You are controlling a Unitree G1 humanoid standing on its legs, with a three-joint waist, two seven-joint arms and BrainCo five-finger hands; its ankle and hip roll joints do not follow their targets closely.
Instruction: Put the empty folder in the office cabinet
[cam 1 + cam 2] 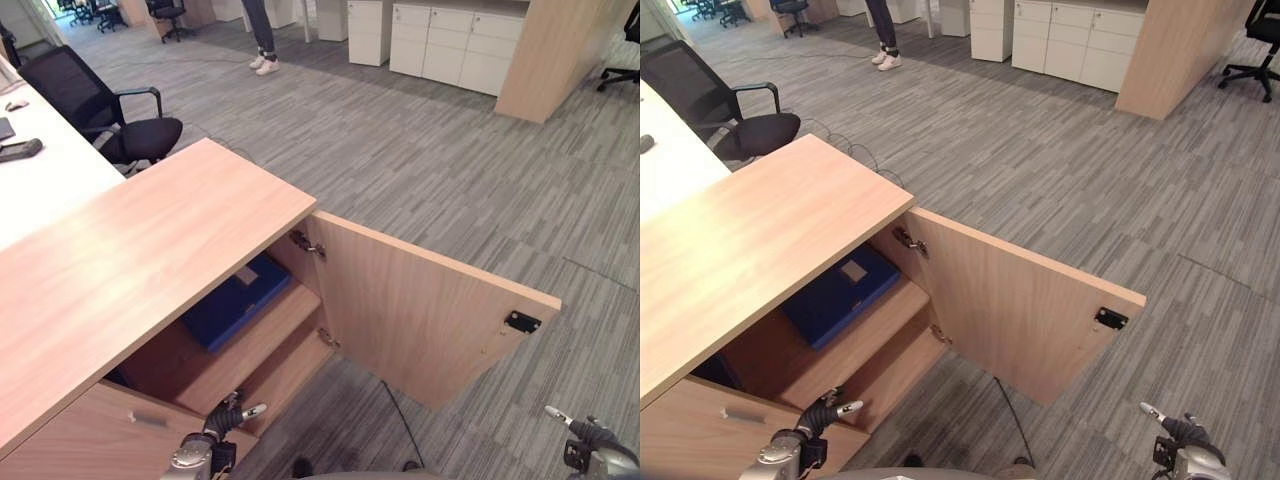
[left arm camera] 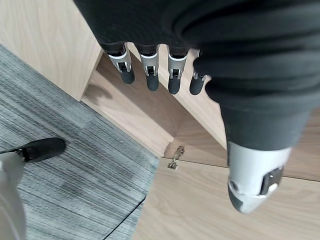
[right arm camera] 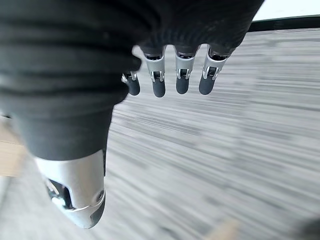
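The left hand (image 1: 215, 432) hangs low before the cabinet (image 1: 150, 260), fingers straight and holding nothing; the right hand (image 1: 590, 445) hangs over the carpet (image 1: 450, 170), fingers likewise relaxed and empty. The cabinet door (image 1: 420, 310) stands wide open. Inside, the blue folder (image 1: 235, 300) lies flat on the upper shelf (image 1: 250, 345). Beyond stands a black chair (image 1: 100, 100), and a person's legs (image 1: 260, 35) farther off

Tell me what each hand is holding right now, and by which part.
Nothing is held. The left hand and the right hand both hang open and empty; the blue flat folder lies on the shelf of the open wooden cabinet.
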